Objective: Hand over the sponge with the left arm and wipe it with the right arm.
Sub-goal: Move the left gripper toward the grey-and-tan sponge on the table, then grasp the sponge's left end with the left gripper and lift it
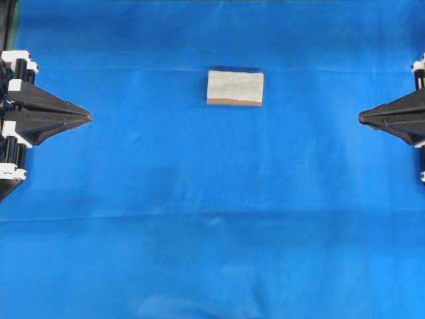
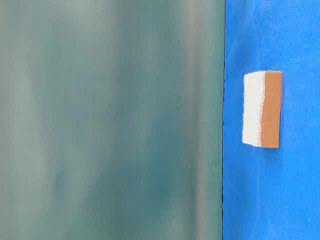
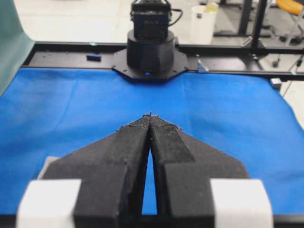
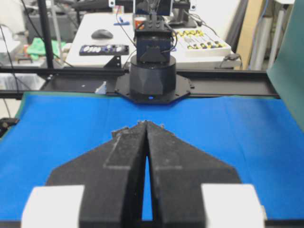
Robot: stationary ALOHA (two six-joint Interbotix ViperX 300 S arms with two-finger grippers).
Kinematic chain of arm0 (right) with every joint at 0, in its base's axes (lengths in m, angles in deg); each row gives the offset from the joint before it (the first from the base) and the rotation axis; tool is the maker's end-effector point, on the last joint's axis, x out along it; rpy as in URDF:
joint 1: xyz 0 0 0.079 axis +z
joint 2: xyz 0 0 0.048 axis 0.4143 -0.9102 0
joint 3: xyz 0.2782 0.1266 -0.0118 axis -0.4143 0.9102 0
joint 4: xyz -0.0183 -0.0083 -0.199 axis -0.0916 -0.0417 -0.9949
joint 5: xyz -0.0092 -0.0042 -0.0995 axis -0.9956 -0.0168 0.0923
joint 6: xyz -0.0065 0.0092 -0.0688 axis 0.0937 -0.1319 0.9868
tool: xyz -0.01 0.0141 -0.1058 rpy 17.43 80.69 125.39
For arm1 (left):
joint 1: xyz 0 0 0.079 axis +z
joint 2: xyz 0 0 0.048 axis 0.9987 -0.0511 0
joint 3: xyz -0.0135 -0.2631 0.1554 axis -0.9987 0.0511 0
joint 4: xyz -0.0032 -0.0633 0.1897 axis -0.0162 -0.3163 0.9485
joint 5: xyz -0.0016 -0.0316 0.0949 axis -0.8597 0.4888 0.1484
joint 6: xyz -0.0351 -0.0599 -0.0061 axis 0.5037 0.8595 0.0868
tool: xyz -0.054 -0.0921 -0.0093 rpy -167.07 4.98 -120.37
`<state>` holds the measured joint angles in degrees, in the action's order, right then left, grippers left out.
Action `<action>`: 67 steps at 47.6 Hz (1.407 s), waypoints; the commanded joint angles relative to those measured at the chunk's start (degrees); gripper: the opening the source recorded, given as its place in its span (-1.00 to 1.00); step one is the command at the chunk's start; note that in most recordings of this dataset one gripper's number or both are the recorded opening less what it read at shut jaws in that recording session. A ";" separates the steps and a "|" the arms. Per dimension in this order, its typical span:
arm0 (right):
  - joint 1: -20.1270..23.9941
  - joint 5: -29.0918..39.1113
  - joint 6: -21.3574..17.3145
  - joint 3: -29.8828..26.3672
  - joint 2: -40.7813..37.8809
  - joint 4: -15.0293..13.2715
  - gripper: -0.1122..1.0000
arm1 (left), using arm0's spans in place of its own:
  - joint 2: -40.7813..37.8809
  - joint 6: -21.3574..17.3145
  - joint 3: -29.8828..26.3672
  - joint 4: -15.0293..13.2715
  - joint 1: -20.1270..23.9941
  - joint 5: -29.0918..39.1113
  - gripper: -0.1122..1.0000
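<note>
A table covered by a bright blue, faintly creased cloth [image 1: 212, 219] carries the scene. Directly on it lies one thing: a small rectangular sponge [image 1: 235, 87] with a pale grey-white speckled top face over a thin tan-orange layer. It rests flat, a little toward the far side of the cloth and about midway between left and right. The table-level view shows its white face [image 2: 253, 107] beside its tan layer.
</note>
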<state>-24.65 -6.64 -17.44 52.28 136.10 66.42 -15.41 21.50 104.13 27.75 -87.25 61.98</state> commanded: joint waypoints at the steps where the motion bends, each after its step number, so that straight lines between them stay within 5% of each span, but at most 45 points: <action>1: 0.00 -0.26 0.44 -1.14 -0.44 -0.09 -0.79 | -0.88 -0.44 0.00 -1.23 0.35 -0.44 -0.80; 14: -0.09 0.70 0.53 -1.67 -1.85 -0.18 -0.79 | -3.96 -0.88 -1.49 -1.23 2.02 -1.32 -0.80; 30: -0.09 1.85 0.53 -1.93 -1.58 -0.18 -0.79 | -19.42 -1.67 -6.33 -1.23 10.11 -2.11 -0.76; 37: -0.09 1.93 0.53 -1.93 -1.76 -0.18 -0.79 | -29.00 -3.87 -10.90 -1.14 12.57 -1.23 -0.13; 47: -0.09 2.37 0.35 -1.85 -1.85 -0.18 -0.79 | -42.98 -13.89 -19.69 -1.14 13.89 3.25 0.82; 67: -0.09 2.90 0.35 -1.67 -2.11 -0.18 -0.79 | -59.15 -17.93 -29.71 -1.14 17.23 8.26 0.89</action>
<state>-24.74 -3.74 -17.09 51.93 134.43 66.25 -73.33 3.74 75.39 26.61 -70.37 70.42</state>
